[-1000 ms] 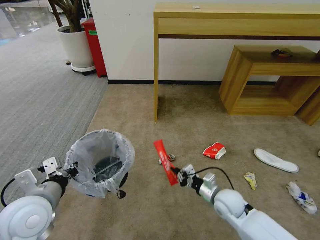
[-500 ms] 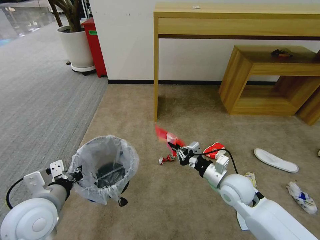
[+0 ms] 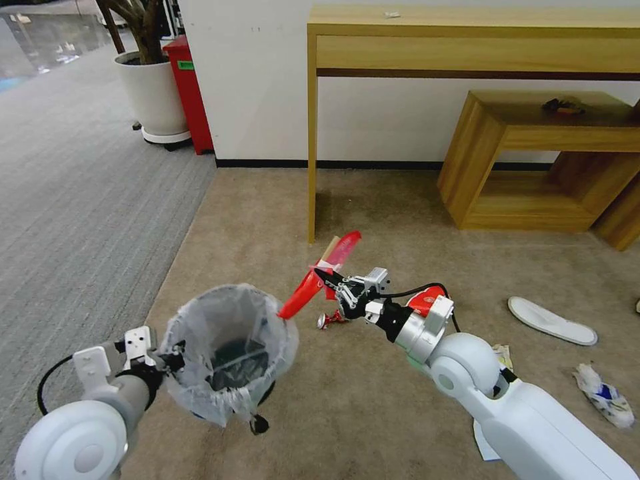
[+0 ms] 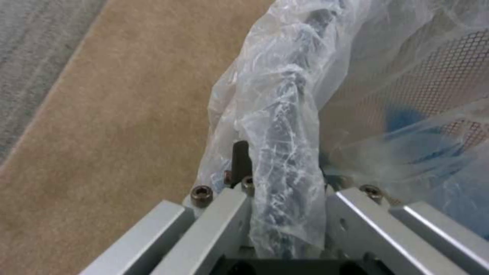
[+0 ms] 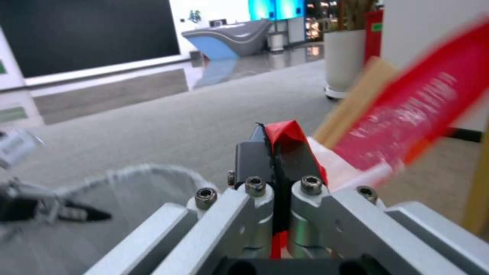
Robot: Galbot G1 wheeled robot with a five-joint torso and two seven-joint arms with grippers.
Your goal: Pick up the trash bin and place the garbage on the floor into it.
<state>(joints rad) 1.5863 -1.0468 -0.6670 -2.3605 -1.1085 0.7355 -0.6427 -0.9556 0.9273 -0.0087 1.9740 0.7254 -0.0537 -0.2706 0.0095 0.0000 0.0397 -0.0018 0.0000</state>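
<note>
The trash bin (image 3: 230,350), black and lined with a crinkly clear bag, hangs above the beige floor (image 3: 373,400) at the robot's left, its rim pinched by the left hand (image 3: 175,361); the left wrist view shows the fingers (image 4: 240,160) pressed together on the bag-wrapped rim (image 4: 285,152). The right hand (image 3: 335,291) is clamped on a long red wrapper (image 3: 319,277), whose lower tip now hangs just over the right edge of the bin's mouth, while its upper end points up towards the leg of the wooden desk (image 3: 467,40). In the right wrist view the red film is gripped between the closed fingers (image 5: 255,160), with the bin's white bag below.

A second ago the wrapper hung low and well to the right of the bin, with bare carpet between them. Since then the right arm has lifted it and swung it left, and the left arm has carried the bin down and rightwards in the head view to meet it. The gap has closed: this piece looks ready to be let go, though only its tip is over the opening and it could catch on the rim.

Much garbage is still down on the carpet: a crushed can (image 3: 331,319) below the right hand, a red cup (image 3: 427,301) partly behind the wrist, a white slipper (image 3: 552,321), a crumpled wrapper (image 3: 501,355) and a wad of paper (image 3: 603,395). The job appears to be at an early stage.
</note>
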